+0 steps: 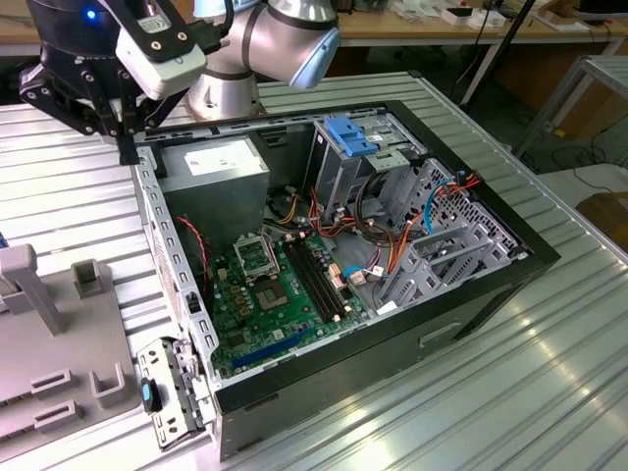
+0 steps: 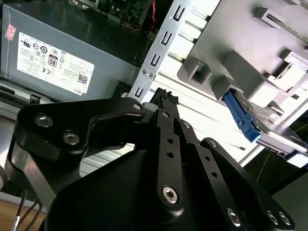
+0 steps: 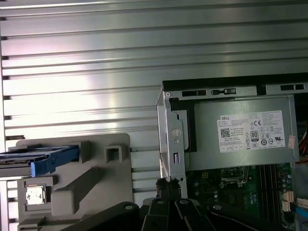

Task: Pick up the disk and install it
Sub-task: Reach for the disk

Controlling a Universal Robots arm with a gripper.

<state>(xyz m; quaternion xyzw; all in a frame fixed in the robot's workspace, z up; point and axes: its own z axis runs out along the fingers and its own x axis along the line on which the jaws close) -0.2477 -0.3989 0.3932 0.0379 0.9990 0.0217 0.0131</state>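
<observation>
Currently the gripper [image 1: 128, 150] hangs empty over the computer case's rim, and the disk is apart from it in its holder.
Its fingers are pressed together with nothing between them, at about ten o'clock of the case [image 1: 530, 247] in the exterior view. The tips sit just beside the case's metal side rail [image 1: 162, 245], so a careless drop could clip it. Closed like this, the fingers would likely nudge the disk [image 3: 33, 158] rather than straddle it. In both wrist views the disk lies in a slot of the grey holder [image 3: 96, 179]. Loose cables [image 1: 392, 257] by the drive cage [image 1: 353, 147] could snag an install. Count: one gripper, one disk, one holder, one case, one power supply [image 1: 211, 169], one cage.
</observation>
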